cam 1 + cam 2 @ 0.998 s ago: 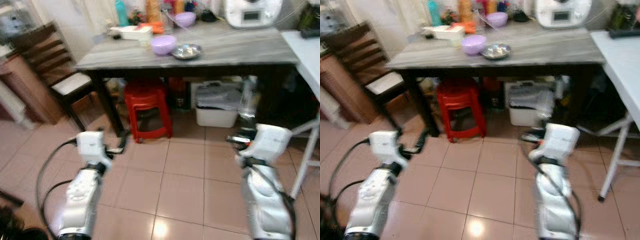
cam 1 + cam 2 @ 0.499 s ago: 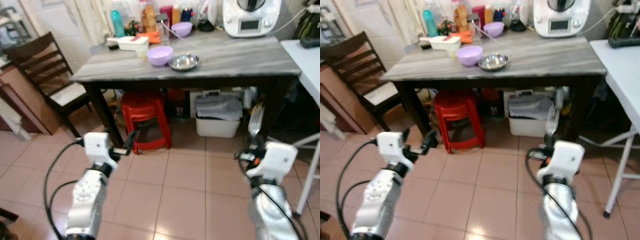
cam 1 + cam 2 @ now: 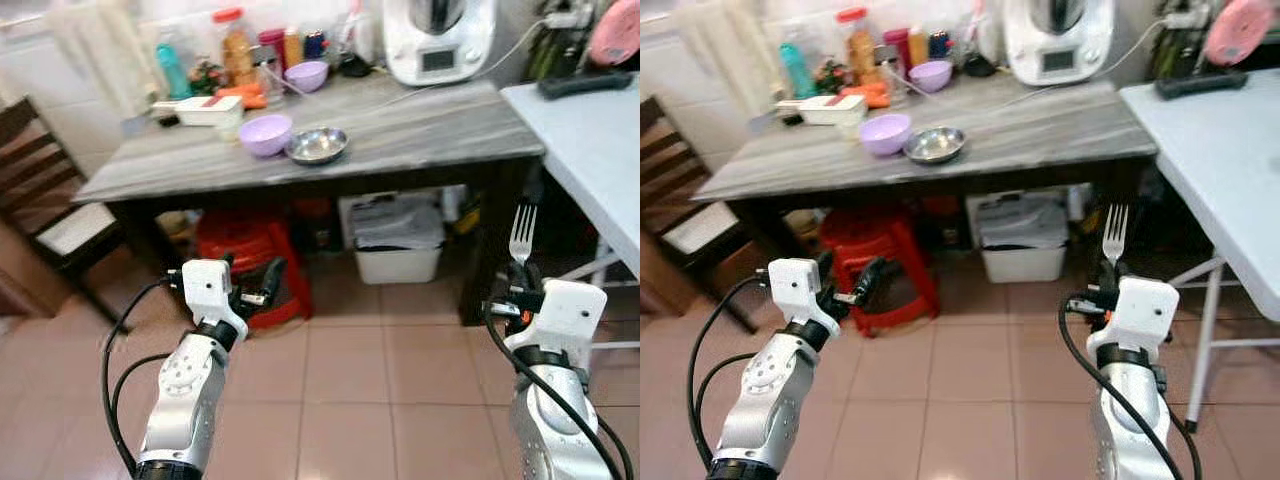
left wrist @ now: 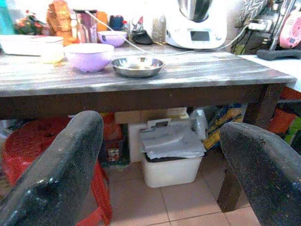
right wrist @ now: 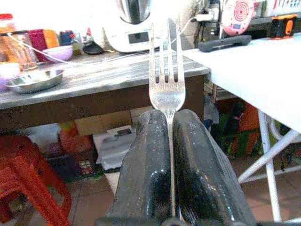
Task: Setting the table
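Tiled floor lies before a grey table (image 3: 430, 125) carrying a purple bowl (image 3: 265, 133) beside a steel bowl (image 3: 317, 145). Short of the table, the right gripper (image 5: 171, 141) clamps a level fork (image 3: 521, 236); the left gripper (image 4: 160, 165) is spread wide, holding nothing.

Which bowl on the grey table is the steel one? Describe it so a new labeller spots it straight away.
Find the long grey wood-grain table with the white kitchen machine at its back. Near the front edge, left of centre, two bowls sit side by side: the steel bowl is the right one. It is shallow, shiny and silver, while its neighbour, the lilac bowl, is deeper and matt plastic.
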### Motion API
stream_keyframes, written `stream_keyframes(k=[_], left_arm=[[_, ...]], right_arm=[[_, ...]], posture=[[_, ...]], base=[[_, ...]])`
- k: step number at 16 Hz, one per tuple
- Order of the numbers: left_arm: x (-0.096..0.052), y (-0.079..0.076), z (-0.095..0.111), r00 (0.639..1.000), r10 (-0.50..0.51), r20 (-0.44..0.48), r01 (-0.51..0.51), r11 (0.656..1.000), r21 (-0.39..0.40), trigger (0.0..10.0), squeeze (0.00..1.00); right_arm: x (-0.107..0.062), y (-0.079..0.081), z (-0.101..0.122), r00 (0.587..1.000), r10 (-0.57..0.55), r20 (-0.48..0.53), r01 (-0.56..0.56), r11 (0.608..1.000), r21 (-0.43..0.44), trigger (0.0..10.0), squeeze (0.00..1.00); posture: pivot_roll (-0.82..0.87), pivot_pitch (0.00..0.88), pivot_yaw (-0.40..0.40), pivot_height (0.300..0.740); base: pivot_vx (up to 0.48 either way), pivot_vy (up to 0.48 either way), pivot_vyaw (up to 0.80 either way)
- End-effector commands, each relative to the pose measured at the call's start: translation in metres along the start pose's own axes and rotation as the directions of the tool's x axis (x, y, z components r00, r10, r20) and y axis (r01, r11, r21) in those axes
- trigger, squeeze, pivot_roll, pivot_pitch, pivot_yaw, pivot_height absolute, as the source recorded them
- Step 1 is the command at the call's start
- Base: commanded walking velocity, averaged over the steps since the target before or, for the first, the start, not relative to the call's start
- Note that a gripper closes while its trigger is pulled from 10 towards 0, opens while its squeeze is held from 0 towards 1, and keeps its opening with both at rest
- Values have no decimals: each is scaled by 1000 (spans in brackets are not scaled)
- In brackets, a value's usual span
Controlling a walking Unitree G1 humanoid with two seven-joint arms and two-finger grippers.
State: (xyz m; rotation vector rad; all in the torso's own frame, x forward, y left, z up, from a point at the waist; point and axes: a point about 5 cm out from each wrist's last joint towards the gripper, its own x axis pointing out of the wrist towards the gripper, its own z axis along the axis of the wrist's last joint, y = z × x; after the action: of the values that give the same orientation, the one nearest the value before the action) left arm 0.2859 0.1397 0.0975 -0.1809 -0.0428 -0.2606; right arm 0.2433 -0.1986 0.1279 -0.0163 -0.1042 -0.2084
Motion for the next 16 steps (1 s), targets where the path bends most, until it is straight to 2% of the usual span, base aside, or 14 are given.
stream_keyframes(k=[1, 6, 8, 16], left_arm=[[-1, 9, 5, 1000, 19, 13, -19, 1000, 15, 10000, 0], [-2, 9, 5, 1000, 20, 14, -20, 1000, 10, 10000, 0], [-1, 8, 5, 1000, 16, 14, -16, 1000, 8, 10000, 0], [0, 7, 6, 1000, 6, 13, -6, 1000, 6, 10000, 0]], right_arm=[[2, 10, 2, 1000, 30, 6, -30, 999, 22, 10000, 0], [6, 12, 4, 999, 49, 16, -49, 999, 4, 10000, 0], [7, 12, 4, 999, 46, 14, -46, 999, 8, 10000, 0], [10, 13, 2, 999, 43, 12, -43, 999, 17, 10000, 0]], posture=[[-95, 13, 146, 740], [-92, 14, 142, 740], [-93, 12, 142, 740], [-90, 3, 144, 740]], base=[[416, 0, 0], [480, 0, 0], [480, 0, 719], [480, 0, 0]])
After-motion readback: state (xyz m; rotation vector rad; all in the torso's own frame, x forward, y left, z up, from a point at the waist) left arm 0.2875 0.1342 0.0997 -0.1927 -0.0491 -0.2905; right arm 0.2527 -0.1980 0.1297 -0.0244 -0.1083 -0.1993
